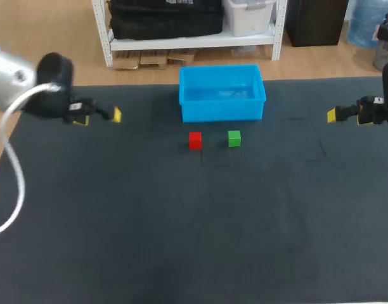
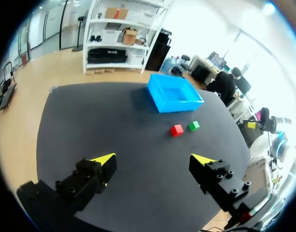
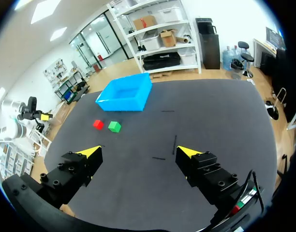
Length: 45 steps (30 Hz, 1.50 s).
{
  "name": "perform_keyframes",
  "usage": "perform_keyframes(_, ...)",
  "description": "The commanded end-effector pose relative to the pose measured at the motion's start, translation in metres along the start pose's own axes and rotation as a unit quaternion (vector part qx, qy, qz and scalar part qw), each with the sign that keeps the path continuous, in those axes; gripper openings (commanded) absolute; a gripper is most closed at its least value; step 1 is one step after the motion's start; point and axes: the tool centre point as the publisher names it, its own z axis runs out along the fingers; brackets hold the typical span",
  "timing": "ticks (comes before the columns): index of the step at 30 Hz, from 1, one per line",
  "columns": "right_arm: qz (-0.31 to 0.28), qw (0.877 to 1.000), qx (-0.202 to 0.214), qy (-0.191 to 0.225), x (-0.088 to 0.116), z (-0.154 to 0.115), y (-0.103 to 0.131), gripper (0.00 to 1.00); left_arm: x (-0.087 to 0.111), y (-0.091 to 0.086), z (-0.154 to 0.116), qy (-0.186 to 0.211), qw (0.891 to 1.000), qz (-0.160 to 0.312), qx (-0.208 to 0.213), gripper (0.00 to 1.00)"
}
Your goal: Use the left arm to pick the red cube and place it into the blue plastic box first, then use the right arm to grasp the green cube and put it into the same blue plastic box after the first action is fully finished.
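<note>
The red cube [image 1: 194, 140] sits on the dark table [image 1: 181, 240], not yet picked. It is well ahead of your left gripper [image 2: 154, 159] and roughly in line with the gap between its fingers, a little toward the right one. Those jaws stand wide apart with nothing in them.

The green cube [image 1: 234, 138] lies just beside the red one, on its far side from the left arm, with a narrow strip of table between them. The blue plastic box [image 1: 222, 111] stands past both cubes, near them but not touching.

Your right gripper [image 3: 139, 152] is well off on the other side, its jaws also spread and empty. Leave that arm where it is until red is in the box.

For this step, bring the left jaws over the red cube until it is centred between the tips, then come straight down. Turn the wrist so the fingers close on the faces toward and away from the box. That way no tip has to enter the slot next to green. The cube looks square to the box edge, though it is too small to be sure. Lift clear before carrying it over the wall.
</note>
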Motion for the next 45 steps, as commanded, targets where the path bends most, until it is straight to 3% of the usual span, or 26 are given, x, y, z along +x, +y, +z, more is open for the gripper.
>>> perform_keyframes(1,0.000,1.000,-0.001,0.000,0.000,0.000,0.000,1.00,-0.036,-0.020,0.036,0.091,0.989,-0.011,-0.114,1.00)
perform_keyframes(2,0.000,1.000,-0.001,0.000,0.000,0.000,0.000,1.00,-0.038,-0.023,0.041,0.101,0.986,-0.013,-0.129,1.00)
perform_keyframes(9,0.000,1.000,-0.001,0.000,0.000,0.000,0.000,1.00,-0.042,-0.041,0.070,0.129,0.985,-0.020,-0.109,1.00)
perform_keyframes(30,0.000,1.000,-0.001,0.000,0.000,0.000,0.000,1.00,-0.044,-0.046,0.073,0.130,0.985,-0.021,-0.108,1.00)
perform_keyframes(37,0.000,1.000,-0.001,0.000,0.000,0.000,0.000,1.00,-0.057,-0.072,0.101,0.140,0.980,-0.037,-0.134,1.00)
perform_keyframes(45,0.000,1.000,-0.001,0.000,0.000,0.000,0.000,1.00,-0.048,-0.080,0.146,0.154,0.976,-0.049,-0.145,1.00)
